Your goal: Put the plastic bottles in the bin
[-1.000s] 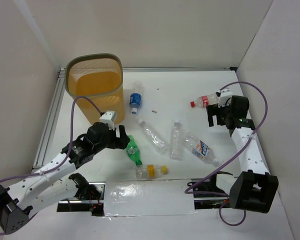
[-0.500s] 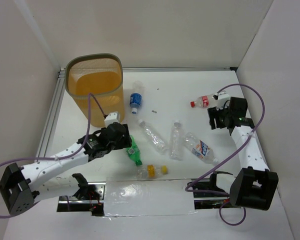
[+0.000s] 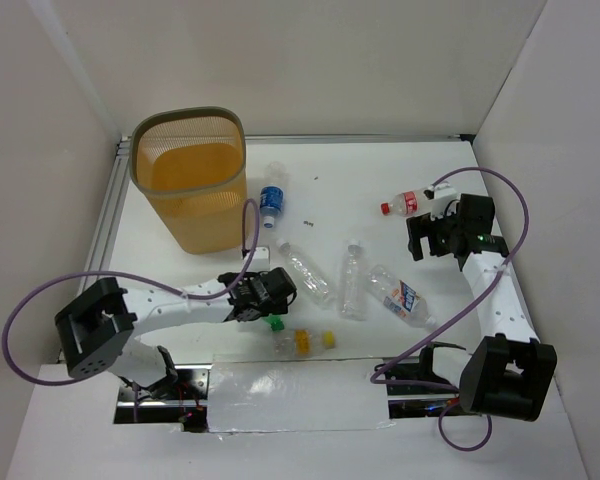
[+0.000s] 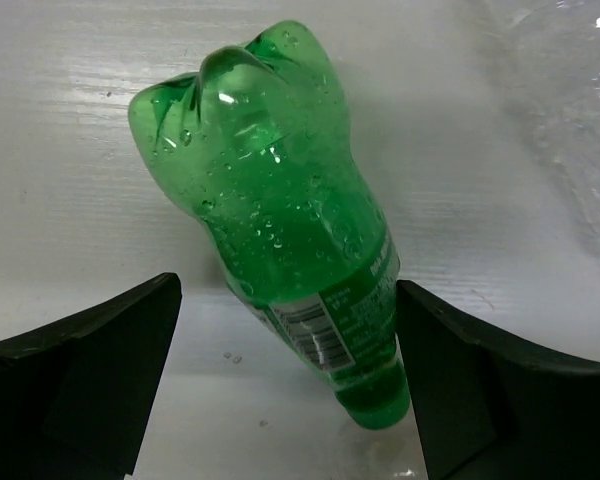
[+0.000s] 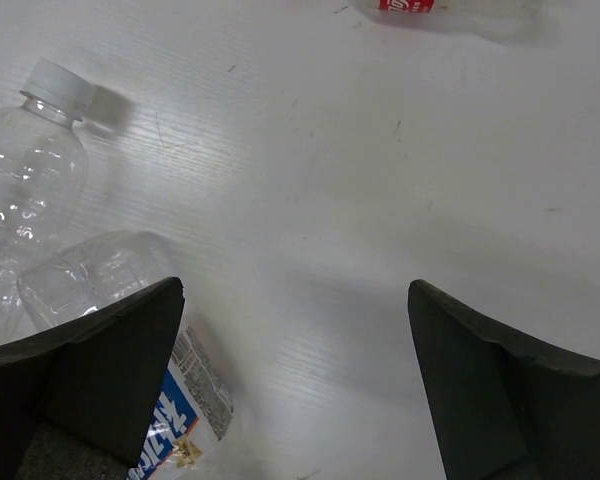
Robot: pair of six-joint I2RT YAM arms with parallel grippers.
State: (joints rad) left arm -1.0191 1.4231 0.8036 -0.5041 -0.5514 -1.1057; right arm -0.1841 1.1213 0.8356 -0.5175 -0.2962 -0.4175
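Note:
The green bottle lies on the white table between the fingers of my open left gripper, neck toward the wrist and close against the right finger. From above, the left gripper covers most of the green bottle. My right gripper is open and empty over bare table, between the red-label bottle and the blue-label bottle. The orange mesh bin stands at the back left.
Two clear bottles lie mid-table. A yellow-cap bottle lies just in front of the left gripper. Another blue-label bottle lies right of the bin. White walls enclose the table on three sides.
The left arm swung right and stretched low along the table, bringing its gripper down over the green bottle. The right gripper shifted slightly left.

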